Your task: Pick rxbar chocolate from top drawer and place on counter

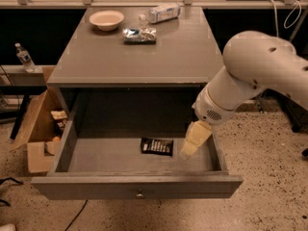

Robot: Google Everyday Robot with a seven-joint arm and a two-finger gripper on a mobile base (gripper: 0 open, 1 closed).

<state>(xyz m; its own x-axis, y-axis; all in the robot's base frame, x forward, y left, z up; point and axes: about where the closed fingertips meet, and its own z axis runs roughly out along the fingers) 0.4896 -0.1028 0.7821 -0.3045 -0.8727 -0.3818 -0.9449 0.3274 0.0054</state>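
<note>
Black wrapper with small white markings: that was the rxbar chocolate (157, 146), lying flat on the floor of the top drawer (106, 157), a little right of the drawer's middle as seen from its front; its long axis ran side to side, parallel to the drawer's front panel; the drawer stood open, its round knob (139, 194) facing me.

In the one camera view the cream-coloured gripper (192, 143) hung inside the drawer, near its right wall, its tip slanting down toward the drawer floor; I could not tell how far the claw was open, though nothing showed in its hold, and the bar lay apart from it; the bar sat just beside the claw, toward the drawer's middle, one short end turned to it.

By my judgement the coming move called for a small sideways shift toward the drawer's middle, and a wrist turn so the jaws would close across the bar's narrow width.

Above the drawer, the counter (139, 61) carried a bowl (106, 19), a foil packet (139, 34) and a plastic bottle (161, 12) toward its far edge.
</note>
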